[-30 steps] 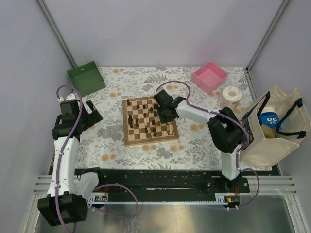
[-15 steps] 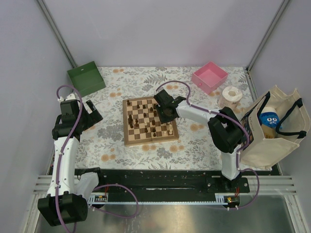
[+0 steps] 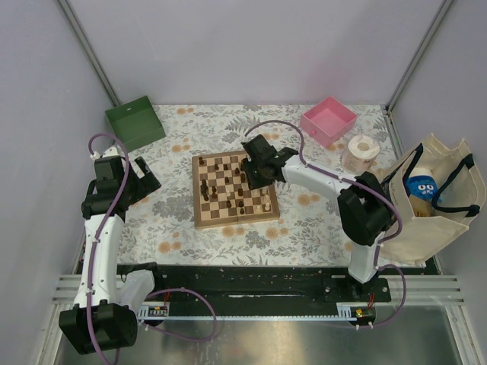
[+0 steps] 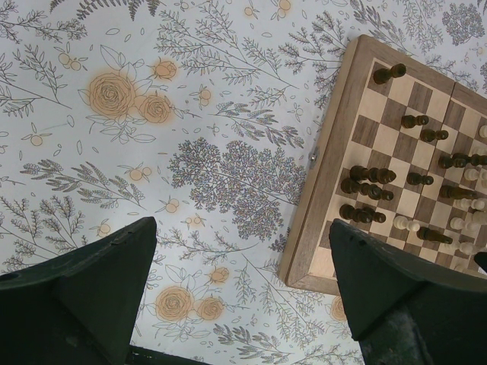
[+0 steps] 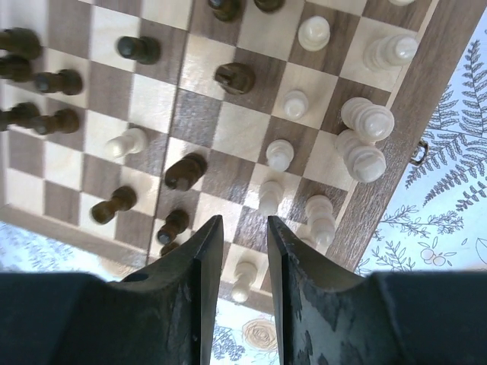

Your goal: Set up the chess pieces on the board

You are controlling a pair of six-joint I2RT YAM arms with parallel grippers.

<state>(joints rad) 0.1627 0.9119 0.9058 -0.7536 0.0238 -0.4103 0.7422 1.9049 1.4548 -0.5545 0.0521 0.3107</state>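
Note:
The board [image 3: 199, 217] lies mid-table with dark and cream chess pieces scattered over it. My right gripper [image 3: 253, 176] hovers over the board's right part. In the right wrist view its jaws [image 5: 244, 220] stand a narrow gap apart with nothing between them. A cream pawn [image 5: 245, 280] stands on the board below the gap, with cream pieces [image 5: 365, 118] to the right and dark pieces [image 5: 185, 171] to the left. My left gripper [image 3: 144, 176] is wide open and empty [image 4: 243, 228] over the tablecloth left of the board [image 4: 327, 175], where dark pieces [image 4: 367, 174] show.
A green box [image 3: 135, 122] stands at the back left and a pink box [image 3: 329, 119] at the back right. A paper roll [image 3: 363, 147] lies near the pink box. A cream tote bag [image 3: 426, 220] with a blue item [image 3: 421, 188] stands at the right edge.
My right gripper has shifted slightly toward the back of the board and its arm has risen. The left arm has not moved.

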